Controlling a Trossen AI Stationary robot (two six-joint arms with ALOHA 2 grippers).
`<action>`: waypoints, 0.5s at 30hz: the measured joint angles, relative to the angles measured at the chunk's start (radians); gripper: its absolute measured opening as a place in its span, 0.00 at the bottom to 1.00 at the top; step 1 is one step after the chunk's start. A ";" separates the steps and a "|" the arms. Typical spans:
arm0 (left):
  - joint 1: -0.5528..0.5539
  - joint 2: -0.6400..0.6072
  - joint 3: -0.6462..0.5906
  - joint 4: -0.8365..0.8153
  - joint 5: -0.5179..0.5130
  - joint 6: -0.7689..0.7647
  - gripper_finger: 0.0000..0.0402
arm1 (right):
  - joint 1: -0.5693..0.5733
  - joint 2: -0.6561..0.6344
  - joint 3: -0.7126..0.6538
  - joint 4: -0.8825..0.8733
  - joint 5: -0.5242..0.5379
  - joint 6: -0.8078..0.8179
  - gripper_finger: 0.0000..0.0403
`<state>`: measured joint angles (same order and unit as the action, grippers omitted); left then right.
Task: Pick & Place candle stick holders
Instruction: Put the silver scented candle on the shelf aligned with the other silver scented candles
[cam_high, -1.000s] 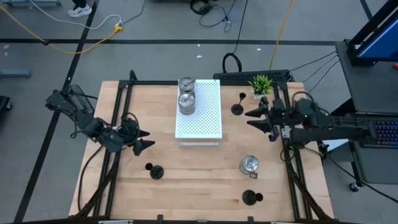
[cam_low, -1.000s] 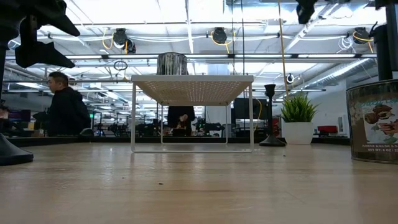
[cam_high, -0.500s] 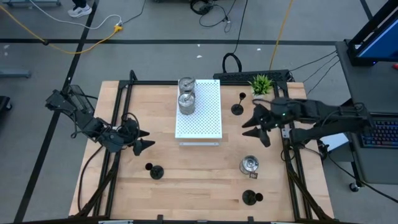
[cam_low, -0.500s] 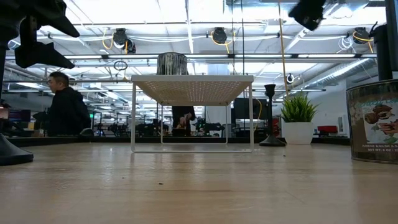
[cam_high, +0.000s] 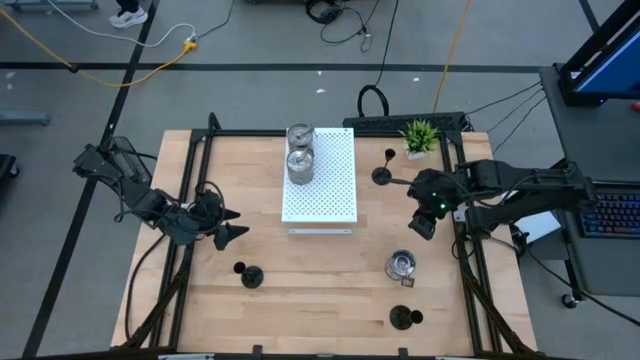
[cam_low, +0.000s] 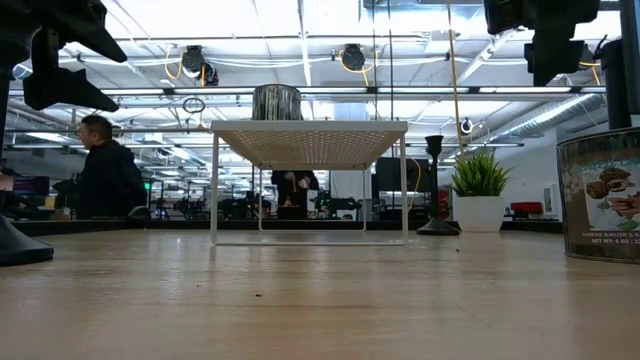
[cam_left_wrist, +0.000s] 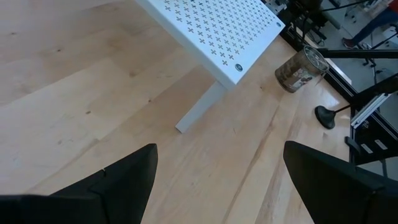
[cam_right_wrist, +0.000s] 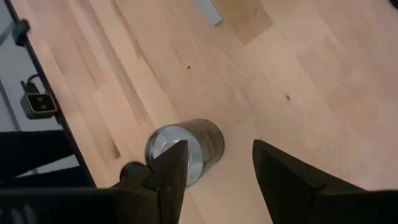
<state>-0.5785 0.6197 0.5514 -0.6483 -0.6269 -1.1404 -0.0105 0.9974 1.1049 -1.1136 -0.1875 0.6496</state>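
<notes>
Two silver cups (cam_high: 299, 135) (cam_high: 299, 165) stand on the white perforated board (cam_high: 325, 190). A third silver cup (cam_high: 401, 265) stands on the table's right side and also shows in the right wrist view (cam_right_wrist: 183, 149). Three black holders stand on their round bases: one (cam_high: 383, 175) right of the board, one (cam_high: 250, 275) near left, one (cam_high: 403, 318) near right. My right gripper (cam_high: 412, 207) is open and empty, above the table just beyond the third cup. My left gripper (cam_high: 225, 226) is open and empty, left of the board.
A small green potted plant (cam_high: 420, 136) stands at the far right corner. The board stands on thin legs (cam_left_wrist: 199, 109). Black frame rails (cam_high: 470, 270) run along both table sides. Bare wood lies between the board and the near edge. A person (cam_low: 105, 170) is in the room beyond.
My right gripper has moved from beside the far black holder toward the table's near edge and has tipped downward, so that it now looks down on the silver cup on the table. It stays open. My left arm has kept still.
</notes>
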 joint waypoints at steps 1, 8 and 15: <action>0.000 0.000 0.000 0.000 0.000 0.000 0.87 | 0.000 0.000 0.000 0.003 0.000 0.004 0.43; 0.000 0.000 0.000 0.000 0.000 -0.003 0.87 | -0.010 0.000 0.000 0.012 0.006 0.005 0.43; 0.000 0.000 0.000 -0.005 0.000 -0.003 0.87 | -0.010 0.000 -0.001 0.026 0.004 0.017 0.43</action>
<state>-0.5785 0.6193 0.5515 -0.6531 -0.6270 -1.1431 -0.0204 0.9974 1.1042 -1.0873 -0.1837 0.6662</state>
